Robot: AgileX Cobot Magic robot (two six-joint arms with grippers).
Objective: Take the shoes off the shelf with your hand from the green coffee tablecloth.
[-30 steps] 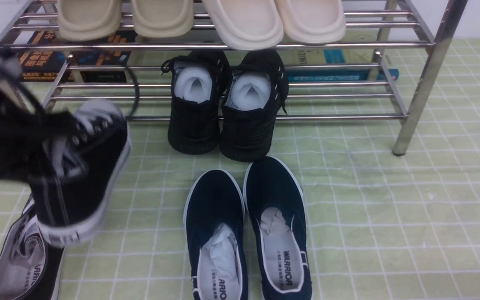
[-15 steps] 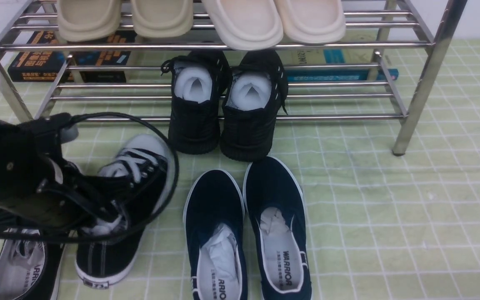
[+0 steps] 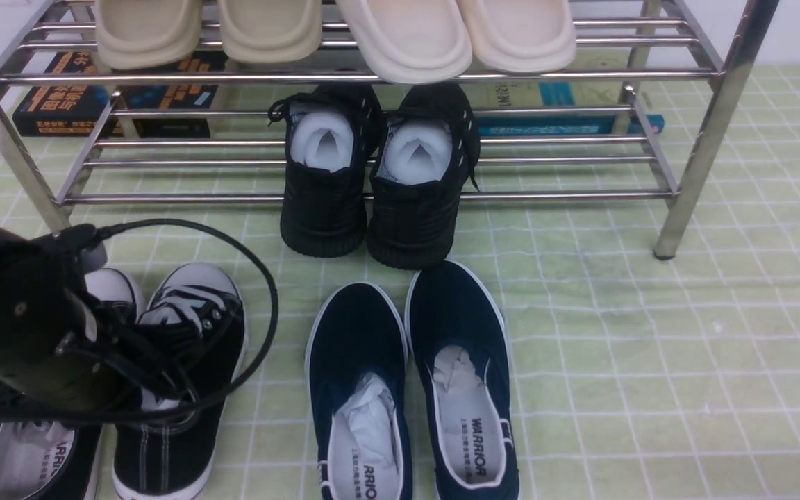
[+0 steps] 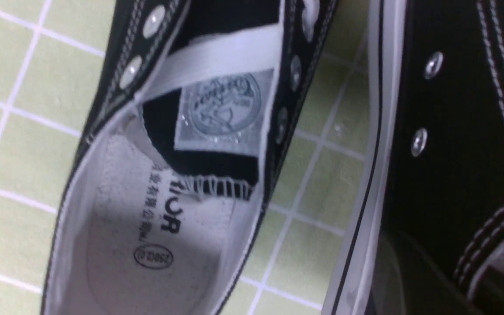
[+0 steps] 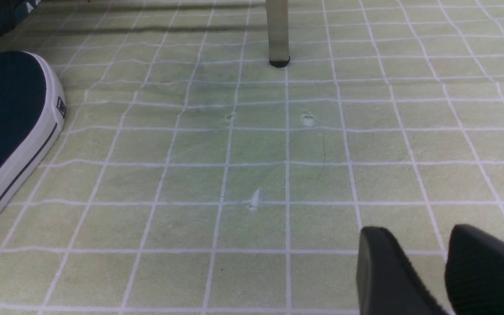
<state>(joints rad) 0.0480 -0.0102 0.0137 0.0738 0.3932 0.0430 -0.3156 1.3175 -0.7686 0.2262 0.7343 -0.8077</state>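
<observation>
Both black canvas shoes stand side by side on the green coffee tablecloth (image 3: 650, 347) at the front left, in front of the shelf (image 3: 386, 196). My left gripper (image 3: 153, 392), the hand with the looping black cable, is shut on the collar of the right-hand shoe (image 3: 178, 430), whose sole rests on the cloth. The other shoe (image 3: 32, 458) lies just left of it, partly hidden by the gripper body. In the left wrist view the held shoe (image 4: 453, 131) is close beside the free shoe's insole (image 4: 169, 197). My right gripper (image 5: 414, 236) hovers open over bare cloth.
All-black knit sneakers (image 3: 372, 208) sit half on the shelf's lower tier. Navy slip-ons (image 3: 414, 361) lie in front of them. Beige slippers (image 3: 407, 42) fill the top tier, with books (image 3: 67, 104) behind. A shelf leg (image 3: 692, 173) stands on the right.
The left gripper has carried the shoe down from mid-air and towards the front. The shoe now rests on the cloth beside its mate.
</observation>
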